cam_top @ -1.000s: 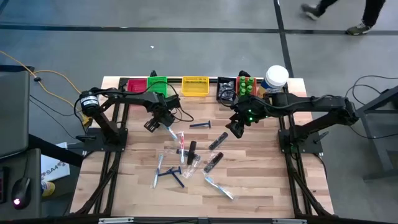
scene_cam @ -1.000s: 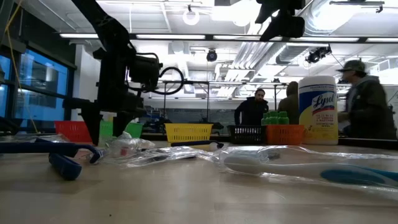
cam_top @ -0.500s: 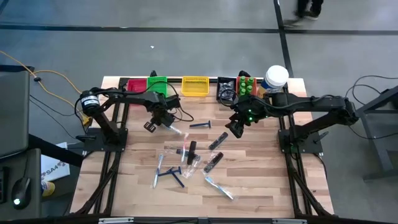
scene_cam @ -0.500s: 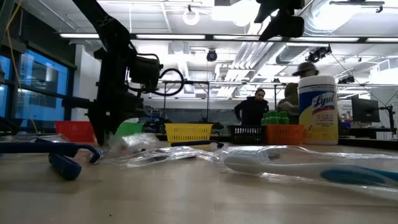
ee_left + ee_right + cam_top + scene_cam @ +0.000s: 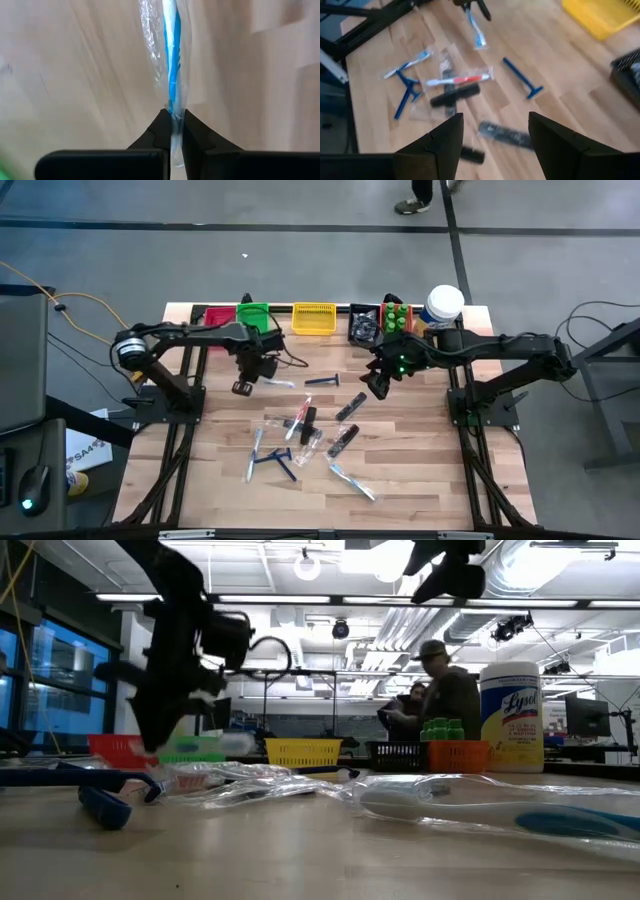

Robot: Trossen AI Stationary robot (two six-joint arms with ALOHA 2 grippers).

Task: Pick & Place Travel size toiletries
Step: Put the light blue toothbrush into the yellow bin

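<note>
Near green bin [image 5: 252, 314], left gripper [image 5: 262, 377] pinches wrapped toothbrush [image 5: 170, 70]; blue razor [image 5: 322, 381] beside; right gripper [image 5: 492, 142] apparently open, empty.

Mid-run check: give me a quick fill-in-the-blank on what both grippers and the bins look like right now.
1. The left gripper is shut on a clear-wrapped ____ with a blue handle.
2. The right gripper hangs over the table with its jaws ____.
3. Between the green bin and the black bin stands the ____ bin.
4. The white jar stands at the table's back edge, nearest the ____ arm.

Missing words: toothbrush; open; yellow; right
</note>
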